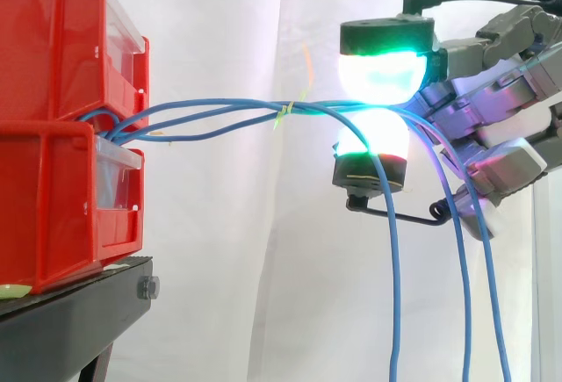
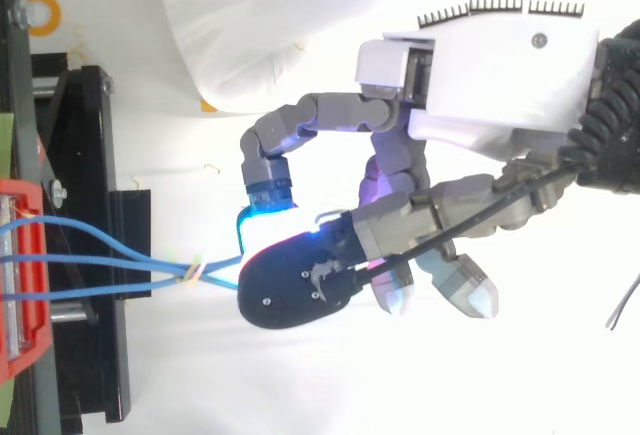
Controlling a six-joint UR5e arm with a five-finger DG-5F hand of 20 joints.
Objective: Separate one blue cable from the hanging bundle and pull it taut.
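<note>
Closest under the overhead camera: hand (image 2: pixel 500 75), fingers curled, pinching blue cables (image 1: pixel 219 105) between two glowing pads (image 1: pixel 379 70), one above and one below. Cannot tell how many strands sit inside the pinch. Stretch roughly level from the front of the stacked red bins (image 1: pixel 53 92) on the left, gathered at a yellow tie (image 1: pixel 283 114) just short of the pads. Past the pinch, hang down in three strands beside the lower pad. Bins stacked on a black stand (image 1: pixel 79 312), white curtain (image 1: pixel 228 268) behind
</note>
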